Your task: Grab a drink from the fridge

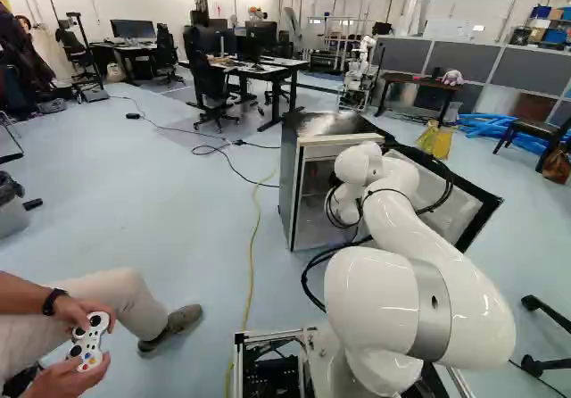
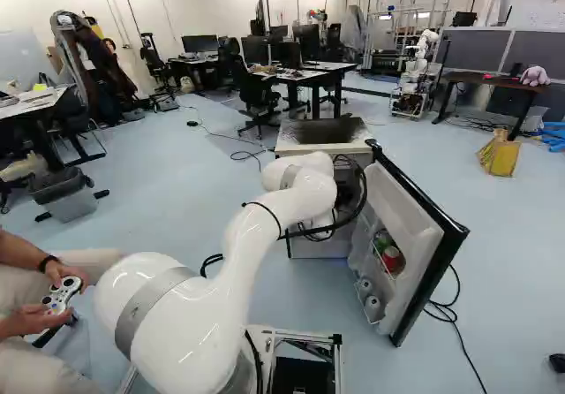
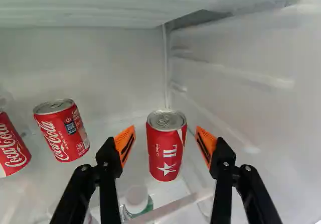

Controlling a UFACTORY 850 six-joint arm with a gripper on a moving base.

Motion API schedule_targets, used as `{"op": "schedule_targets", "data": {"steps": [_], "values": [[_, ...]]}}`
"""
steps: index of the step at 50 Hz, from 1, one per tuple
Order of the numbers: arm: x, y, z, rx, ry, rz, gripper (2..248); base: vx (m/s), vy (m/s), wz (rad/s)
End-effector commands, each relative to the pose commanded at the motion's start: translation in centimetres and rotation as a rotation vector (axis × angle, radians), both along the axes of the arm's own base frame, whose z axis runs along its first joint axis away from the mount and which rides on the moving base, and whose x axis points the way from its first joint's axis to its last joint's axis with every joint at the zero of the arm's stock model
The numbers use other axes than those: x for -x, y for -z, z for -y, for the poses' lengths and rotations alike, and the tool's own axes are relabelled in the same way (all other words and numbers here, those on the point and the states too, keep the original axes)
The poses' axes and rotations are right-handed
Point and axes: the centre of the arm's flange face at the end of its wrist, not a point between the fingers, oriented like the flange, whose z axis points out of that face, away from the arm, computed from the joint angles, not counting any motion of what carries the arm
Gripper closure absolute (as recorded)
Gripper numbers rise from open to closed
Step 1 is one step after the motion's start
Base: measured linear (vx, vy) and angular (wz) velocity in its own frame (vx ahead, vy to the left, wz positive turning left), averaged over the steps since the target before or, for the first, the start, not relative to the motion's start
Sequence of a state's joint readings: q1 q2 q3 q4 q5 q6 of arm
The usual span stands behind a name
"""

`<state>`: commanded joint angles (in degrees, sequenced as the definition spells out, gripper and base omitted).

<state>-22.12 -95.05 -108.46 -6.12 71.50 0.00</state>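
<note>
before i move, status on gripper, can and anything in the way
Gripper open; red can upright, centred ahead, ungripped; white-capped bottle near it, possible snag.

Inside the fridge, we had one can straight ahead of the gripper and a bottle lower down, below that can. Off to one side of the gripper we had a second can, with a third can farther out beyond it; on the opposite side ran the side wall.
</note>
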Motion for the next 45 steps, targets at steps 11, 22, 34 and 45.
{"op": "schedule_targets", "data": {"steps": [11,22,34,45], "values": [[0.0,-0.02,-0.09,0.0,-0.001,-0.001,72,0.0,0.0,0.0],[0.0,-0.02,-0.09,0.0,-0.001,-0.001,108,0.0,0.0,0.0],[0.0,-0.02,-0.09,0.0,-0.001,-0.001,159,0.0,0.0,0.0],[0.0,-0.02,-0.09,0.0,-0.001,-0.001,159,0.0,0.0,0.0]]}}
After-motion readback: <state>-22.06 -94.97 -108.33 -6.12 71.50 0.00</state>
